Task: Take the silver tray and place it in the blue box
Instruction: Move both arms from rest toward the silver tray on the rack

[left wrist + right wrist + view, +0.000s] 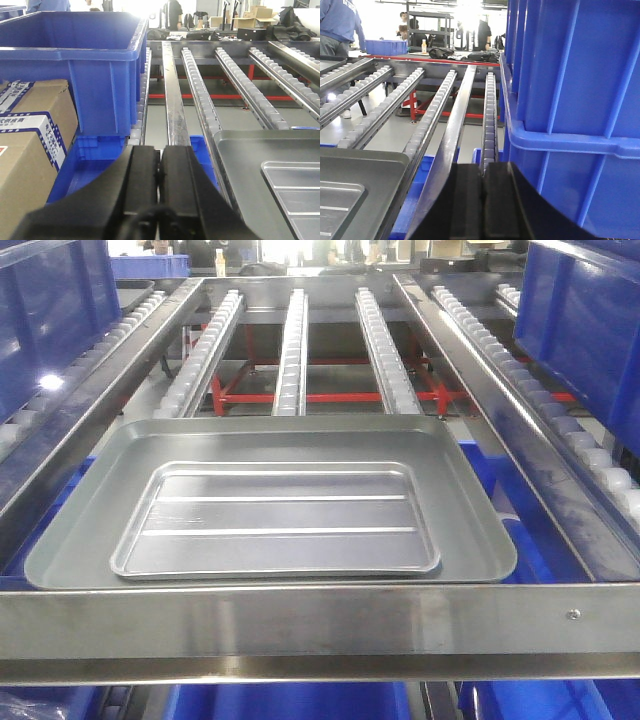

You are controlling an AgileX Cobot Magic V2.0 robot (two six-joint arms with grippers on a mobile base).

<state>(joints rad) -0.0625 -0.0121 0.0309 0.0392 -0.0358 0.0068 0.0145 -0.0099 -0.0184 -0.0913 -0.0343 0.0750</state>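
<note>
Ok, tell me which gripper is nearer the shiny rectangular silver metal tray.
Left, narrowly. The left gripper, shut, is left of the silver tray; the right gripper, shut, is right of it, seemingly slightly farther off.

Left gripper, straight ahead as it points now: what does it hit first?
Probably the flat steel rail dead ahead of the left gripper, though height over it is unclear. The blue box lies left, the silver tray right.

Steel roller rails [291, 350]: red frame [340, 397] beneath, grey floor [380, 127] below that, glaring white light [470, 10] beyond far end, cardboard cartons [30, 150] left.
</note>
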